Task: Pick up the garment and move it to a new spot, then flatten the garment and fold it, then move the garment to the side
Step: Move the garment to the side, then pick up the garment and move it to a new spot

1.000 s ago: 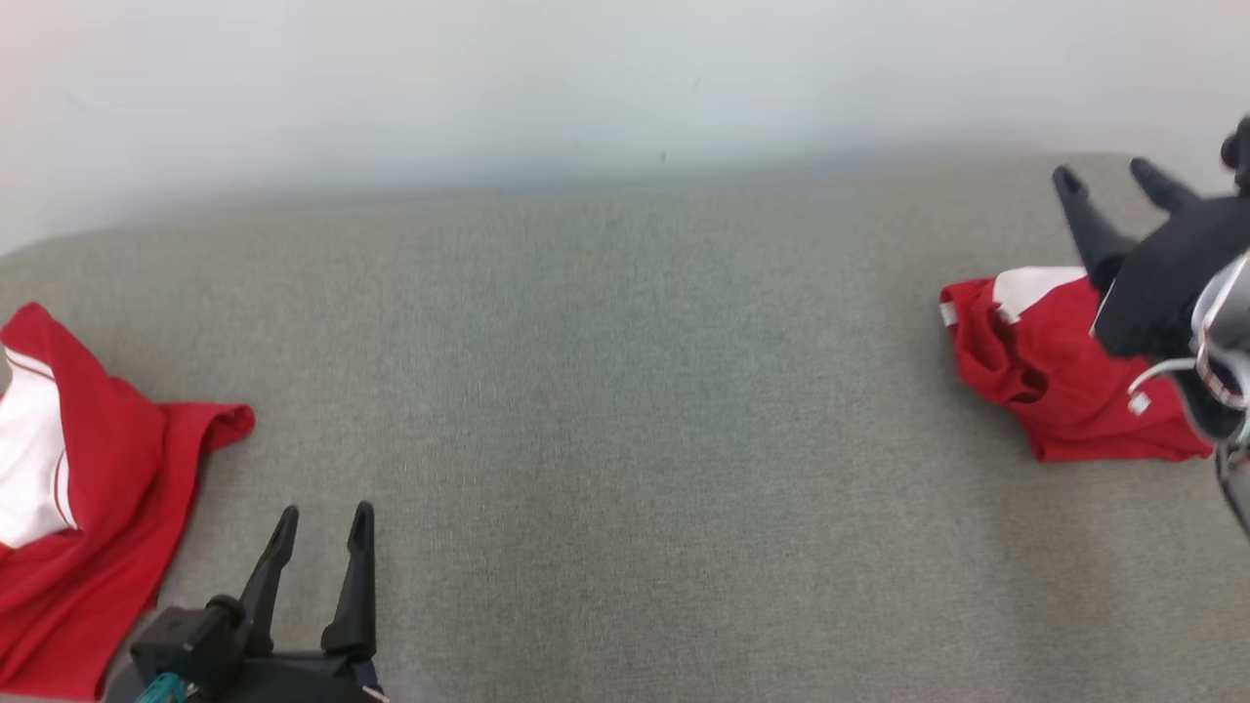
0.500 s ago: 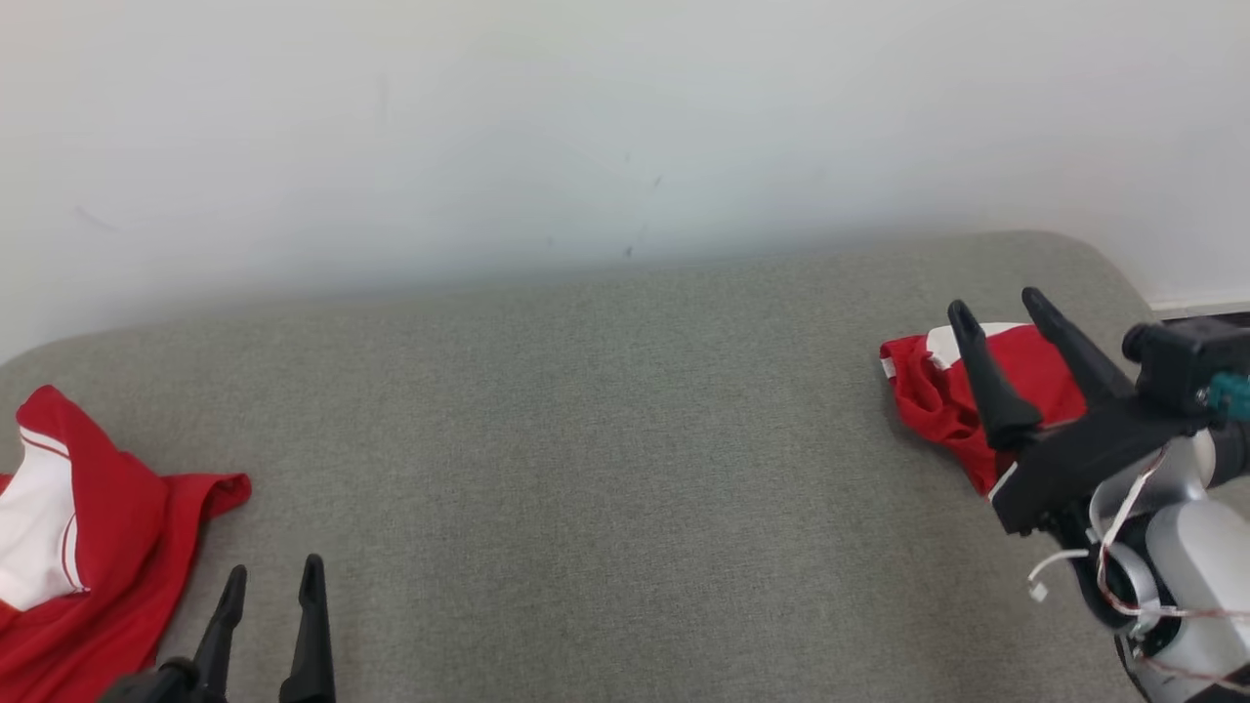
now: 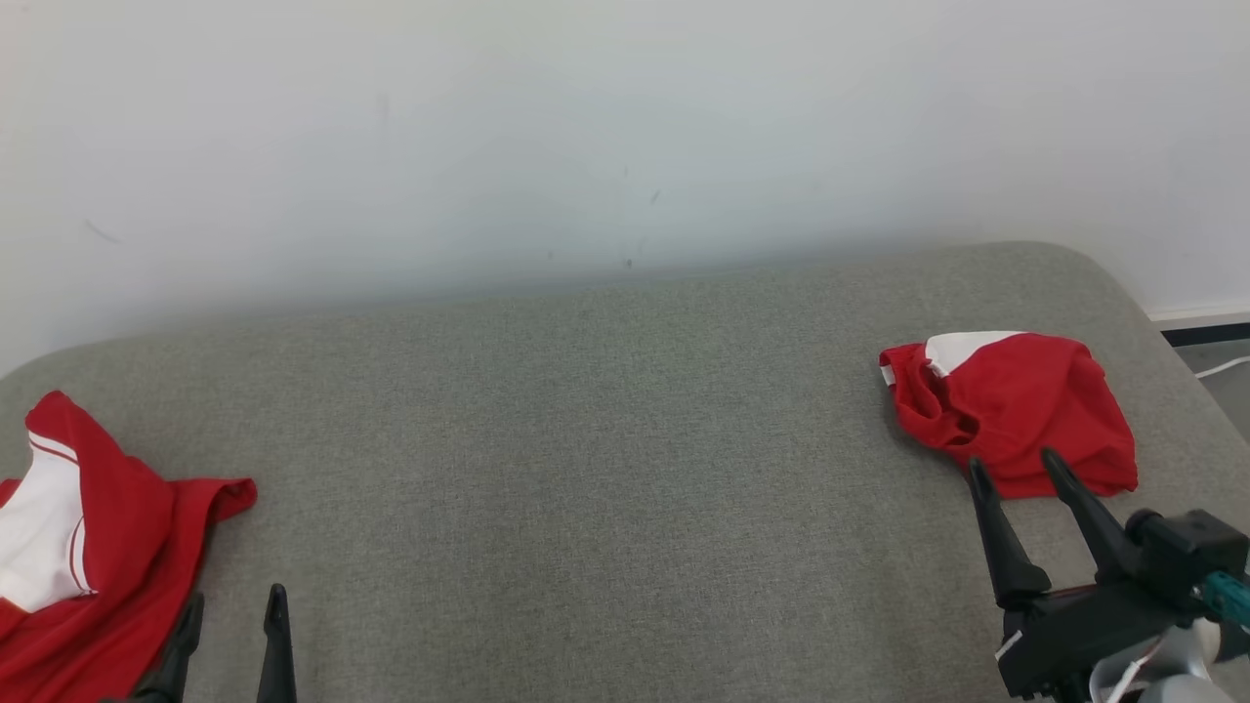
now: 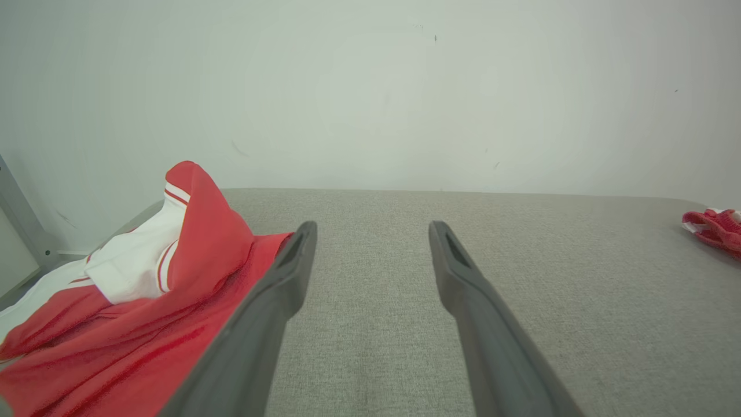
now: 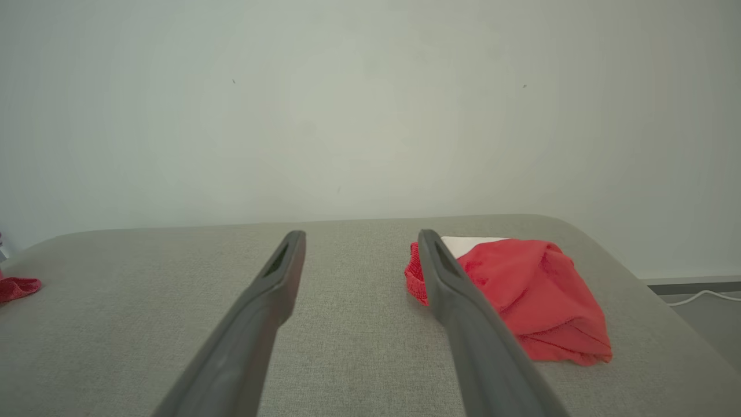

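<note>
A folded red and white garment (image 3: 1011, 410) lies at the right end of the grey padded table (image 3: 605, 469); the right wrist view has this garment (image 5: 532, 295) just right of the fingers. My right gripper (image 3: 1016, 467) is open, empty, a little in front of it. A second red and white garment (image 3: 88, 557) lies crumpled at the left edge, and the left wrist view shows that garment (image 4: 145, 301) beside the left finger. My left gripper (image 3: 234, 605) is open and empty next to it.
A pale wall (image 3: 586, 127) runs behind the table. Past the table's rounded right end I see a strip of floor with a white cable (image 3: 1221, 366). A grey frame bar (image 4: 23, 226) stands at the far left of the left wrist view.
The camera tilted up. My right gripper drew back from over the folded garment to the near side of it, leaving it on the table. My left gripper rose a little.
</note>
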Controlling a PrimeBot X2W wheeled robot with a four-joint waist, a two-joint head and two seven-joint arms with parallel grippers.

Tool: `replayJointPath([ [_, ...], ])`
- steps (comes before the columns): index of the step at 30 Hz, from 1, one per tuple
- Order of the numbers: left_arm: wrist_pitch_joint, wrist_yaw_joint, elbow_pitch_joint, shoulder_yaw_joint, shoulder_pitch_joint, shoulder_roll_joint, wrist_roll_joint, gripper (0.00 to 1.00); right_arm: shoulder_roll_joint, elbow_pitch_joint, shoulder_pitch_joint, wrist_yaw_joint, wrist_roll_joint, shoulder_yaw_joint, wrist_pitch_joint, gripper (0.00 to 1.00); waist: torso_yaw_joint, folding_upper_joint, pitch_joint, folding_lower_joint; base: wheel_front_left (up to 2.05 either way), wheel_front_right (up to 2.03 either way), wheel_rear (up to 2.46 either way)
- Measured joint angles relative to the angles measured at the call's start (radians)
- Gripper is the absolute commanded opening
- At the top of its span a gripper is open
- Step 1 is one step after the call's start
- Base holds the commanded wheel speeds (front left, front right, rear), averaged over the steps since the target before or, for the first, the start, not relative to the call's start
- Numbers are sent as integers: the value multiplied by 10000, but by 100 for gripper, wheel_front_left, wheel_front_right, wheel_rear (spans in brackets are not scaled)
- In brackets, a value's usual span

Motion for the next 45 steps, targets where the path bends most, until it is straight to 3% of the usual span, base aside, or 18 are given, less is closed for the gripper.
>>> replayJointPath([
  [18, 268, 232, -336, 314, 264, -71, 180, 100, 1126, 518, 1249, -13, -752, -1714, -794, 100, 75, 1, 79, 0, 0, 0, 0],
  [34, 548, 311, -610, 244, 243, -19, 305, 100, 1373, 439, 1291, -13, -1356, -2048, -826, 100, 80, 1, 133, 0, 0, 0, 0],
  [45, 805, 314, -700, 247, 126, -79, 491, 100, 1490, 374, 1470, -13, -1457, -2190, -757, 100, 792, 1, 182, 0, 0, 0, 0],
])
